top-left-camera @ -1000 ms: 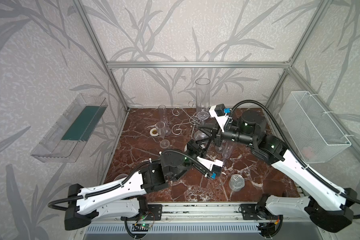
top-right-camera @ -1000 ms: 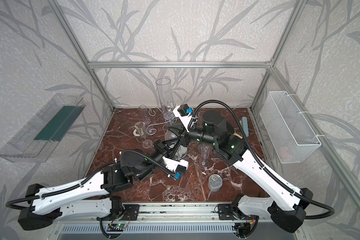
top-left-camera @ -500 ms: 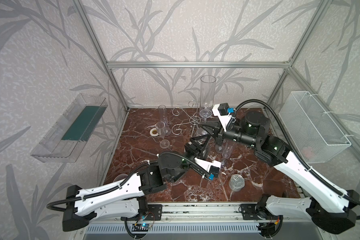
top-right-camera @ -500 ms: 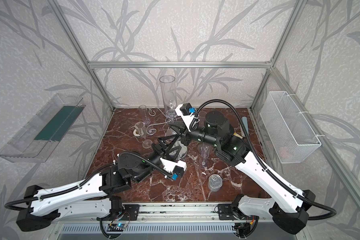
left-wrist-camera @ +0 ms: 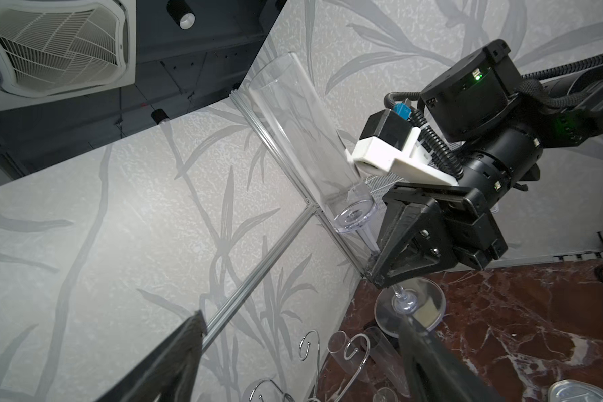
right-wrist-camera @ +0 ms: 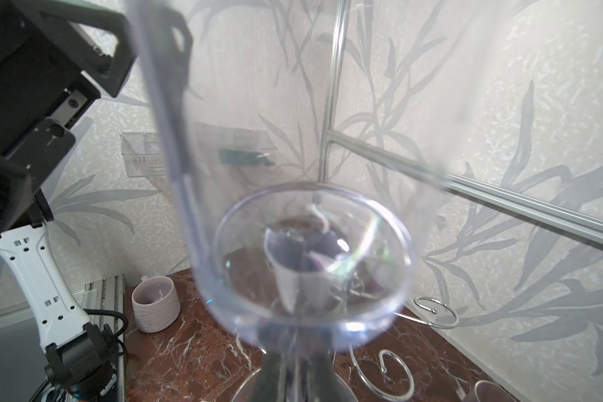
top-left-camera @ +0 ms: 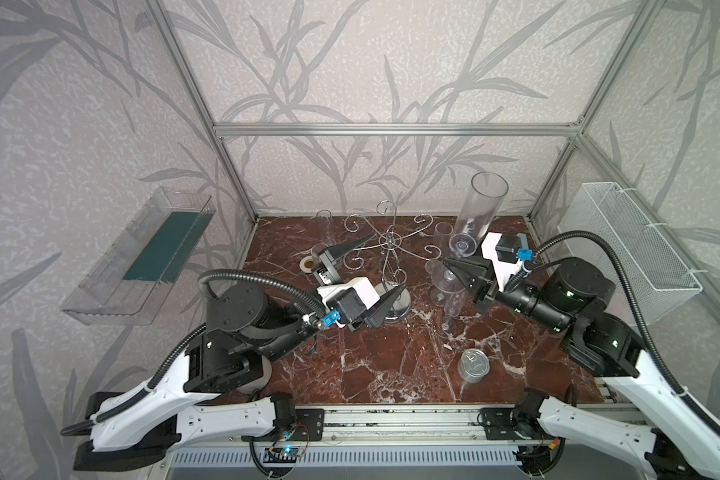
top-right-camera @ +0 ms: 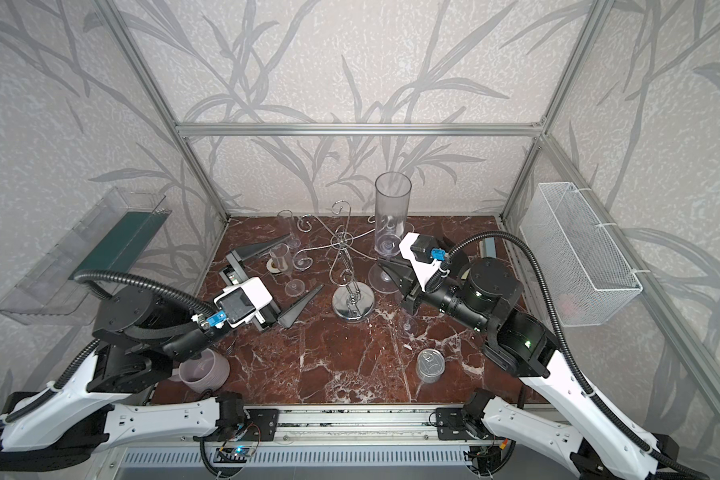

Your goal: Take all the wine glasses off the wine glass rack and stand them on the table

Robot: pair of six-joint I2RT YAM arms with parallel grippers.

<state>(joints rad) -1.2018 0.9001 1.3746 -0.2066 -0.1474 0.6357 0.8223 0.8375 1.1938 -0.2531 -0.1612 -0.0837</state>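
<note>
The wine glass (top-left-camera: pixel 479 216) (top-right-camera: pixel 391 216) is a tall clear flute, held bowl up and leaning, to the right of the wine glass rack (top-left-camera: pixel 395 309) (top-right-camera: pixel 352 306). My right gripper (top-left-camera: pixel 449 266) (top-right-camera: pixel 385 269) (left-wrist-camera: pixel 380 275) (right-wrist-camera: pixel 302 379) is shut on its thin stem, just above the round foot (left-wrist-camera: pixel 411 308). In the left wrist view the foot hangs apart from the rack's spiral curls (left-wrist-camera: pixel 355 348). My left gripper (top-left-camera: pixel 390 262) (top-right-camera: pixel 306 261) (left-wrist-camera: pixel 302 362) stands wide open at the rack's left side, holding nothing.
Other clear flutes (top-left-camera: pixel 324 232) (top-right-camera: pixel 279 257) stand behind and beside the rack. A steel tin can (top-left-camera: pixel 473 365) sits front right. A pale mug (top-right-camera: pixel 203 370) sits front left by the left arm. A white wire basket (top-left-camera: pixel 628 249) hangs on the right wall, a clear tray (top-left-camera: pixel 142 257) on the left.
My left gripper has gone from shut to wide open and drawn back to the left. The right gripper has carried the wine glass to the right, away from the rack.
</note>
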